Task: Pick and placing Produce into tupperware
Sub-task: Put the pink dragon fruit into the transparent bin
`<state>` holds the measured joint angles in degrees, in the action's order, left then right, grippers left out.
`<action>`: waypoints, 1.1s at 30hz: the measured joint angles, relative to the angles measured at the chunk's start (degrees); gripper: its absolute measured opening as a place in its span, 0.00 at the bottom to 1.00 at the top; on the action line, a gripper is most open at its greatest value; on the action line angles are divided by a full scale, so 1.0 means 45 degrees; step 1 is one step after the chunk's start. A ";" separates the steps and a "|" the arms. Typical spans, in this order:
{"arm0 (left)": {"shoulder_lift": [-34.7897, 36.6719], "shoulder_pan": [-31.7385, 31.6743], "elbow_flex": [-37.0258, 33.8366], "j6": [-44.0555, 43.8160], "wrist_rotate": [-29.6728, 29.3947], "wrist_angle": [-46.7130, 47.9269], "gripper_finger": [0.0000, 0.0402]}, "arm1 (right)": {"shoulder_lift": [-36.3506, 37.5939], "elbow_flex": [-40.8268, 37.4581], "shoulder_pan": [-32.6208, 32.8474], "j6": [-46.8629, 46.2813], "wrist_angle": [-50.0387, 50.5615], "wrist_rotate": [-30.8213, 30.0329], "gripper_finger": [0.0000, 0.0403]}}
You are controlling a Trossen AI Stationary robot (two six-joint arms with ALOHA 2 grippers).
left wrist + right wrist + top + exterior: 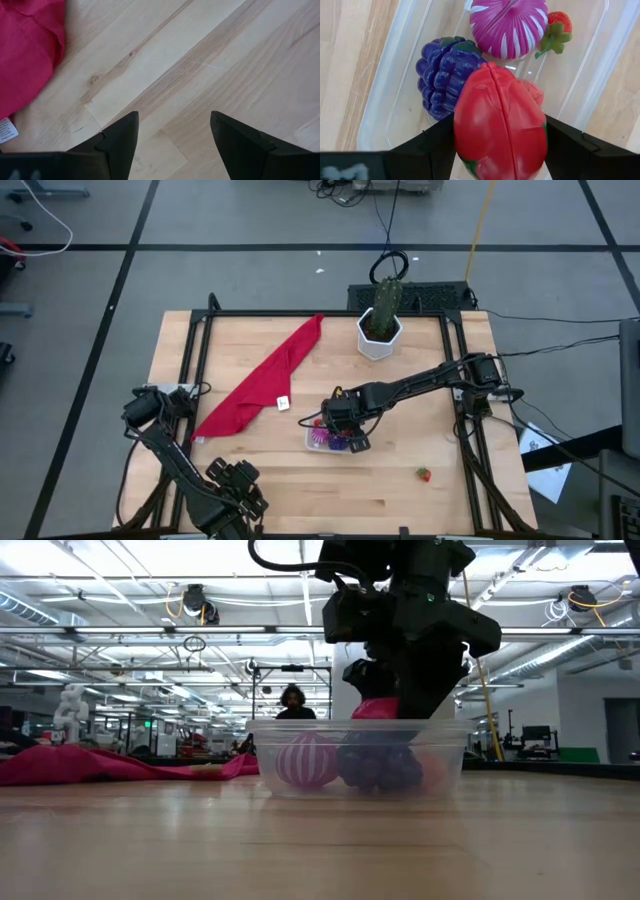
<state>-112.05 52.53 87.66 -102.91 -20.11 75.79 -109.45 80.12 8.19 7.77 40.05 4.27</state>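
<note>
Your right gripper (497, 135) is clamped across a red toy tomato (497, 125) over the tupperware (312, 441); it's light, rigid, slick, so grip its widest middle. Left gripper (172, 140) idles, fingers apart.

no legible text on anything

Tabletop (420, 430): pale wood planks, smooth matt, visible grain. Tupperware (600, 65): clear thin plastic, glossy, light reflections on walls. Red toy tomato (500, 125) between right hand (500, 150) fingers: smooth shiny plastic. Purple grapes (445, 75): glossy, bumpy moulded plastic. Pink-white striped piece (510, 25): ribbed gloss plastic. Red cloth (265, 380): soft matt fabric, creased, white paper-like tag. Hand fingers (120, 142): matt black.
</note>
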 joint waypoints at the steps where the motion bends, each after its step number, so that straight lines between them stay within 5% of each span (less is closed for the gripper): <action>1: 0.0000 0.0000 0.0000 0.0000 0.0002 0.0000 0.63 | 0.0000 0.0000 0.0000 0.0000 0.0002 0.0000 0.59; 10: 0.0000 0.0000 0.0000 0.0000 0.0002 -0.0005 0.63 | 0.0005 0.0000 -0.0005 -0.0001 0.0003 -0.1004 0.59; 33: 0.0000 0.0000 0.0000 0.0010 0.0002 -0.0027 0.63 | 0.0165 0.0000 0.0071 -0.0670 0.0125 -0.0933 0.59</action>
<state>-112.05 52.53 87.66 -102.87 -20.10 75.67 -108.71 80.12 8.50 4.75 40.62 0.08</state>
